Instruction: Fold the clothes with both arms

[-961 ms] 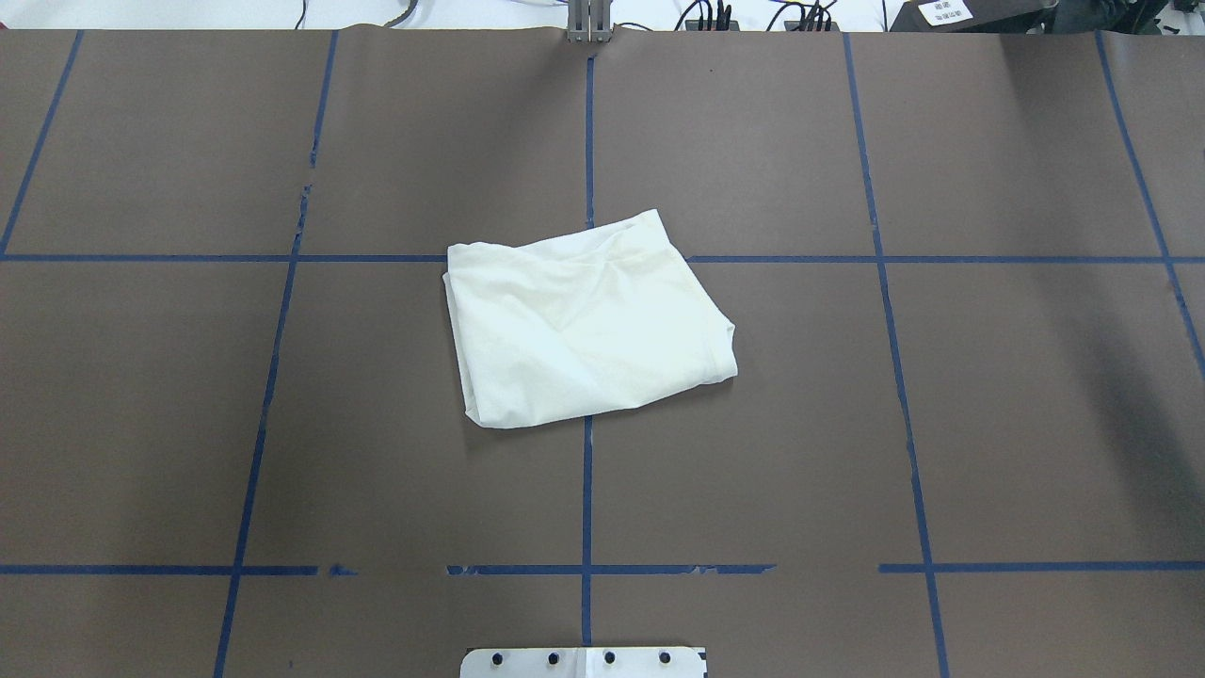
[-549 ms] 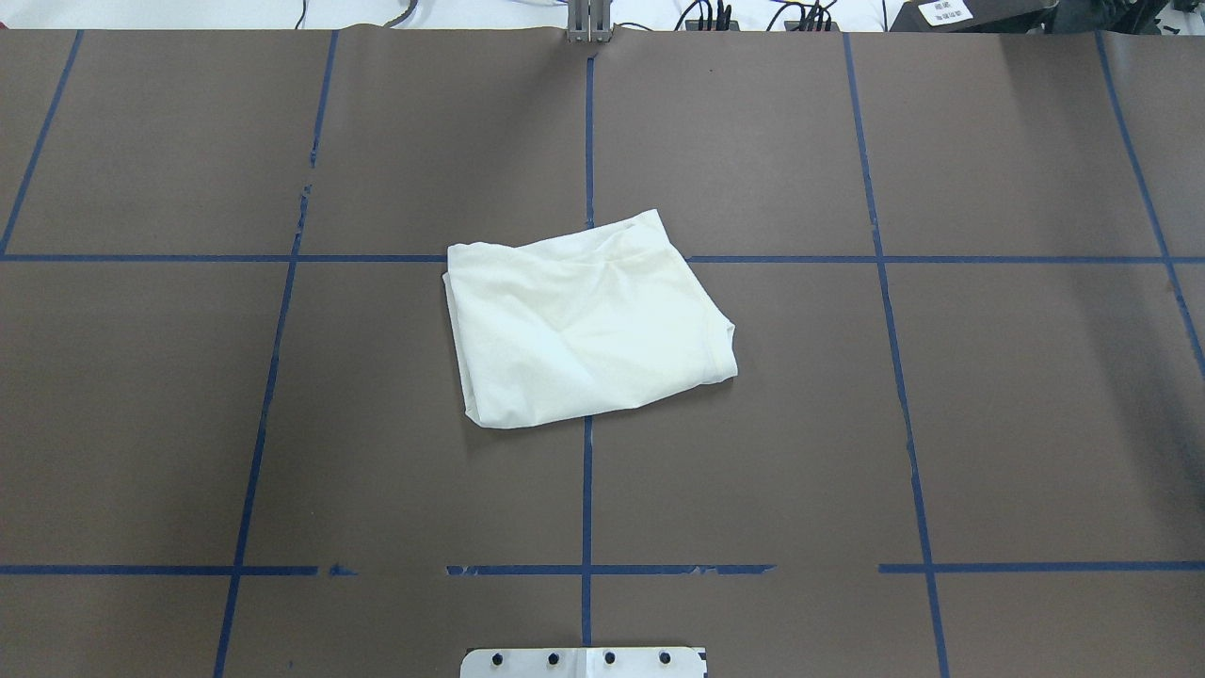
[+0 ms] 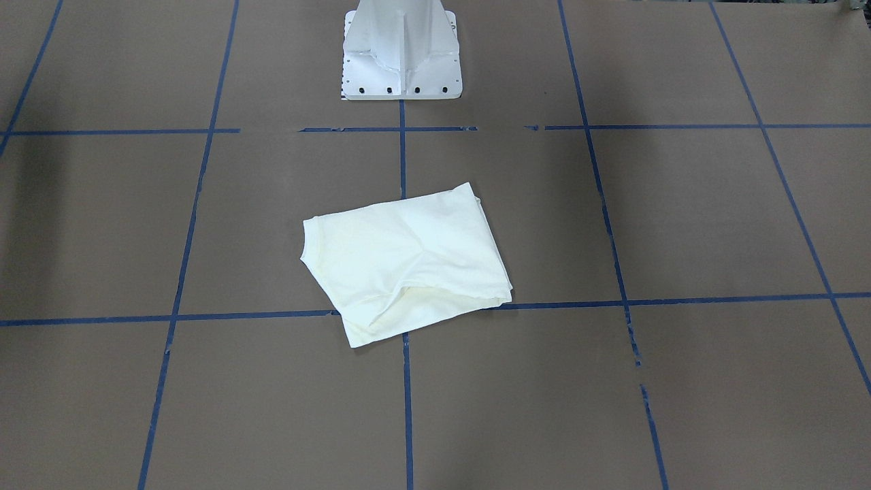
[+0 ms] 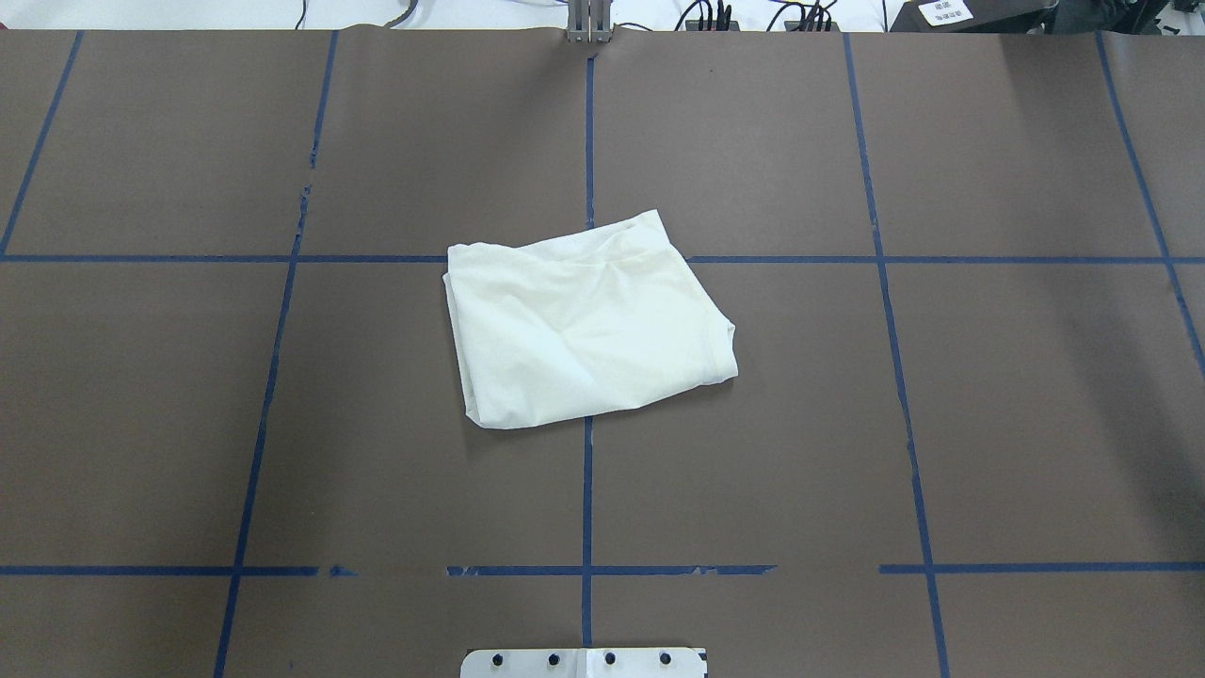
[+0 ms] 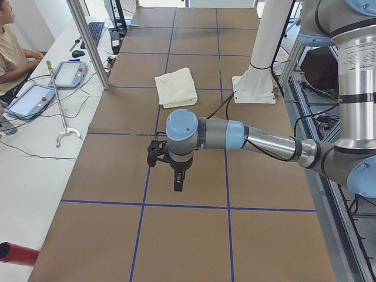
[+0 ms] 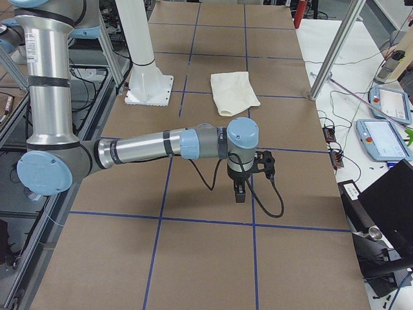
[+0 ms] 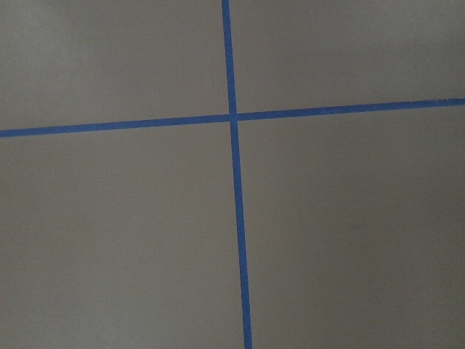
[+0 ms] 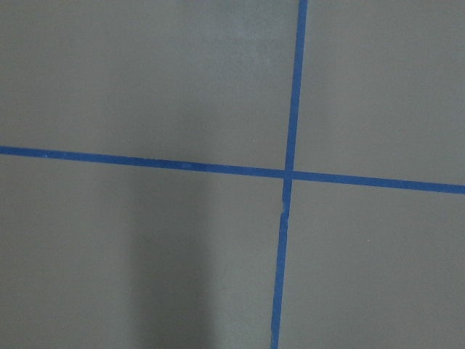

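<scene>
Judging the folded T-shirt [image 4: 584, 330] soft, light and limp, I'd pinch its layered edge; I cannot tell whether the left end effector [image 5: 178, 183] or right end effector [image 6: 239, 192] is wide or narrow.

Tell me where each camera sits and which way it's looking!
Front-facing: across the table, facing the pedestal, down on the shirt; no arms.
Overhead: above the pedestal, looking forward and down; only its base plate shows.
Left side: table's left end, looking along it; left arm, left claw near.
Right side: opposite end; right arm, right claw near.
Left wrist: down at a tape cross; no claw.
Right wrist: same, a second tape cross.
Shared: all fixed views show the shirt.
</scene>
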You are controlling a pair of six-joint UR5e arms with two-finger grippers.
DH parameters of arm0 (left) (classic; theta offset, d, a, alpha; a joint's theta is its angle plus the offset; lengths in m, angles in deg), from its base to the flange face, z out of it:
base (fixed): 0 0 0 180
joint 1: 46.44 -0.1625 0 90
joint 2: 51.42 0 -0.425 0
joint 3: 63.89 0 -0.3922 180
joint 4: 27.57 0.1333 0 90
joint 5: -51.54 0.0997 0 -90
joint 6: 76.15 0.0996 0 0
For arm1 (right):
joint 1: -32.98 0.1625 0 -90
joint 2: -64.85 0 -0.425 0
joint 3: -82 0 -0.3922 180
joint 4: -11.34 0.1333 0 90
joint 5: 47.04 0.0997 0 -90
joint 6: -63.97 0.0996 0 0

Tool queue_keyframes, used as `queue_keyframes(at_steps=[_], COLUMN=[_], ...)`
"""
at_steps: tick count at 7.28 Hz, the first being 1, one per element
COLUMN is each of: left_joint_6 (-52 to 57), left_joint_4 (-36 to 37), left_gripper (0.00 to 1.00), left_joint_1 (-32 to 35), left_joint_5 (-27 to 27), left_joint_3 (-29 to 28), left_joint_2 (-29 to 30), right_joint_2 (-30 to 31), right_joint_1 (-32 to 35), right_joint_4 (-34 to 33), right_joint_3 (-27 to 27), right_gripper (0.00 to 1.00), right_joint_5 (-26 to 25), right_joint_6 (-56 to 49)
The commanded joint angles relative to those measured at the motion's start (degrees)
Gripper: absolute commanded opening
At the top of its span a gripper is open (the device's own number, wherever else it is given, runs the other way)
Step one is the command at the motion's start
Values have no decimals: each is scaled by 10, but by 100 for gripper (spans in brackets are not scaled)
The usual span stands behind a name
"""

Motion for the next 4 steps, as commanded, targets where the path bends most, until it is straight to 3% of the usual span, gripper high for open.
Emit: queue_keyframes(at_steps=[1, 3, 4], left_joint_6=[0, 2, 2], left_joint_4=[-76, -83, -96], left_gripper=[100, 100, 100], left_joint_1=[-1, -1, -1], left_joint_5=[-65, -55, -24], left_joint_3=[-61, -65, -61], left_joint_2=[-3, -2, 2], right_joint_2=[17, 20, 17], right_joint_1=[-4, -8, -9], right_joint_4=[28, 26, 23], right_joint_3=[-11, -8, -6], right_gripper=[100, 100, 100], right_joint_5=[-9, -10, -9], right_joint_6=[-2, -2, -1])
